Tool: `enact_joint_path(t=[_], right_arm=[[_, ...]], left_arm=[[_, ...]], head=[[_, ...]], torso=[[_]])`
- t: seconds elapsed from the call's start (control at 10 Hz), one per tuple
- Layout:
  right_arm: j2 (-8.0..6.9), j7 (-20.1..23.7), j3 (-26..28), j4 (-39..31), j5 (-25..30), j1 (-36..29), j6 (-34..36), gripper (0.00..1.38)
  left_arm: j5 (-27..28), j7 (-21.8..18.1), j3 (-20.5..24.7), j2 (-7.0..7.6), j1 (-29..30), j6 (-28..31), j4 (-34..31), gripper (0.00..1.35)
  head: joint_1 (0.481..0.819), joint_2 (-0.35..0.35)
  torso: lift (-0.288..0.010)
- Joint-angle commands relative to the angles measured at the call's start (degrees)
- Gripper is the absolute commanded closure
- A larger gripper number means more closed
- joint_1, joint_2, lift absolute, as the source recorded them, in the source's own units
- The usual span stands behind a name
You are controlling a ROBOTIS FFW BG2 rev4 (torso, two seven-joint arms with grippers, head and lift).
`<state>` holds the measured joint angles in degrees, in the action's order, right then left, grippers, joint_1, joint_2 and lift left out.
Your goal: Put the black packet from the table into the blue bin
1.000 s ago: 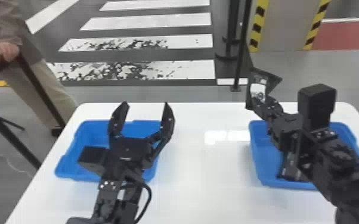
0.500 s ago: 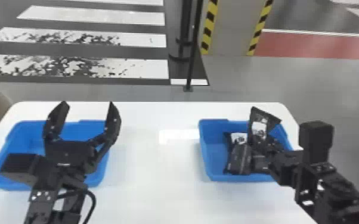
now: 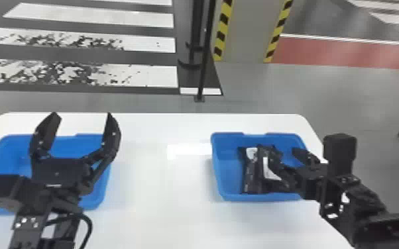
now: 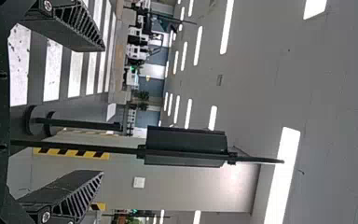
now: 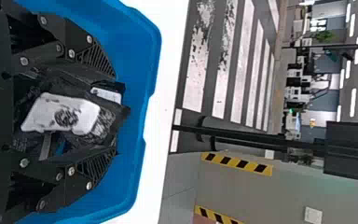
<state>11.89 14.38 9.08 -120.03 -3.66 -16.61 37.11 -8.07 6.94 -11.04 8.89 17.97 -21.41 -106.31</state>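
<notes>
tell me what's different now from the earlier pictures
The black packet has come down into the right-hand blue bin, and the right gripper, which held it upright above, has lowered and opened around it, apparently letting go. The head view has swung right. The left gripper stayed open over the other bin.

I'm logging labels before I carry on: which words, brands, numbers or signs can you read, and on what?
No text is readable.
Black packet by the right gripper: dark print on its white panel, too blurred to read.
Small white patch beside that panel: marks too small to read.
Pillar: yellow-and-black stripes, no legible wording.
</notes>
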Motion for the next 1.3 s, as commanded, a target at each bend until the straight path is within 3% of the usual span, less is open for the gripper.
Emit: enact_joint_path(t=[0.0, 0.2, 0.5, 0.7, 0.9, 1.2], right_arm=[[-0.2, 0.38, 0.63, -4.07, -1.82, -4.05, -5.19, 0.09], [-1.08, 0.3, 0.63, -13.63, -3.42, -11.37, -12.79, 0.09], [-1.25, -0.58, 0.52, -18.69, -7.19, -17.27, -26.71, 0.09], [-1.43, -2.16, 0.75, -18.13, -8.79, -18.96, -27.98, 0.09], [-2.22, -2.43, 2.12, -16.16, -9.48, -18.96, -27.98, 0.09], [-2.22, -3.22, 2.35, -16.58, -9.59, -18.82, -26.71, 0.09]], left_arm=[[0.19, 0.0, 0.42, -0.1, 0.3, -0.67, -0.35, 0.09], [0.19, 0.0, 1.22, -0.01, 1.71, -1.52, -2.04, 0.09], [0.19, 0.0, 1.67, 0.6, 4.94, -1.66, -5.69, 0.09], [0.08, -0.35, 2.59, 0.78, 7.76, 0.73, -9.49, 0.09], [-0.38, -0.61, 3.16, 0.69, 9.3, 2.56, -10.61, 0.09], [-0.38, -1.14, 4.19, 0.34, 9.87, 5.51, -11.32, 0.09]], head=[[0.695, -0.144], [0.695, -0.118], [0.695, -0.067], [0.695, -0.058], [0.695, -0.065], [0.695, -0.081]], torso=[[-0.11], [-0.11], [-0.11], [-0.11], [-0.11], [-0.11]])
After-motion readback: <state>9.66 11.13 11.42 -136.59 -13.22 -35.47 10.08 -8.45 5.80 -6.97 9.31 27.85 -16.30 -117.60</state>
